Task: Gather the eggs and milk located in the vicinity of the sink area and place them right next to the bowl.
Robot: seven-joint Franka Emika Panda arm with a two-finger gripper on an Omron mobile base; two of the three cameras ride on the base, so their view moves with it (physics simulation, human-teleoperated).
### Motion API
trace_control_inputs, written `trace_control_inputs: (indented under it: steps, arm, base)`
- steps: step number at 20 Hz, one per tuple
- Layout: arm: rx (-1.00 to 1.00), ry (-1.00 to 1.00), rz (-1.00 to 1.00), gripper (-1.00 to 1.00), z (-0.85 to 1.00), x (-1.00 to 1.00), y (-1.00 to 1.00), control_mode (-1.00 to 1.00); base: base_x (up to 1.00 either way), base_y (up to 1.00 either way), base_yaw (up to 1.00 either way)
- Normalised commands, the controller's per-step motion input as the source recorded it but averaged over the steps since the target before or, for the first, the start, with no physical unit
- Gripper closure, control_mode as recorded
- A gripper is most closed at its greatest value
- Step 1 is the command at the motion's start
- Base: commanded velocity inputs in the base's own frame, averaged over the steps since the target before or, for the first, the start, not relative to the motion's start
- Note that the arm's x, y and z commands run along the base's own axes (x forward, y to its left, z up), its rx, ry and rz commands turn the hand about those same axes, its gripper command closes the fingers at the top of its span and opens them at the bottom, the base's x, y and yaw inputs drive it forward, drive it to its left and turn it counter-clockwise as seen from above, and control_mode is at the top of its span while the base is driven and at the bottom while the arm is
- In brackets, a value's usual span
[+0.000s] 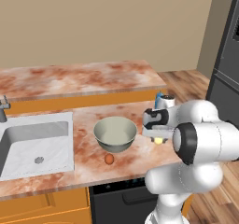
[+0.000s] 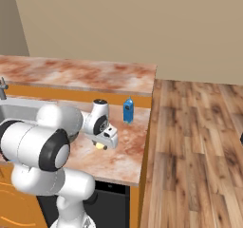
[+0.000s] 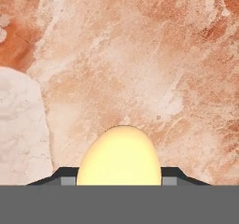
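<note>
**Gripper closing on the pale egg, right of the bowl**

Gripper [image 3: 119, 180] is pointing straight down at the counter [image 1: 84, 164] w/ the pale yellow egg [image 3: 119, 155] sitting between its two dark tips. In the hand view the egg is spanning the whole gap, tips flanking it at 3 and 9 o'clock, so the jaws are looking narrow and snug on it. Whether it's already lifted or resting on the stone, can't tell. Likely reason for the top-down approach: a small oval rolls, so pinching it across the short axis from above is keeping it from squirting out.

In the left base view the same yellow egg [image 1: 158, 141] is peeking out under the hand, at approx 3 o'clock from the bowl [image 1: 115, 133], just beside it. Reddish-brown egg [image 1: 108, 159] is lying at 6 o'clock of the bowl, near its foot, apart from the gripper. Blue milk carton [image 2: 128, 110] is standing upright at approx 1 o'clock of the hand in the right base view, near the counter's far end. Sink [image 1: 32, 143] is sitting at 9 o'clock of the bowl, basin holding nothing but the drain.

My read: both eggs are near the bowl, and the milk is standing further off.
</note>
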Motion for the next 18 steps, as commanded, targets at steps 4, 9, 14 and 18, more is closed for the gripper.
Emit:
trace_control_inputs:
  steps: [4, 9, 14, 18]
  arm:
    - [0.00, -0.36, 0.38, 1.00, 0.07, -0.43, 0.00, -1.00]
    - [0.00, -0.19, 0.41, 1.00, 0.47, -0.40, 0.00, -1.00]
    - [0.00, -0.19, 0.56, 1.00, 0.29, -0.35, 0.11, -1.00]
    - [0.01, -0.20, 0.57, 1.00, 0.14, -0.18, 0.06, -1.00]
  base:
    - [0.00, 0.00, 0.00]
    - [0.00, 0.00, 0.00]
    - [0.00, 0.00, 0.00]
    - [0.00, 0.00, 0.00]
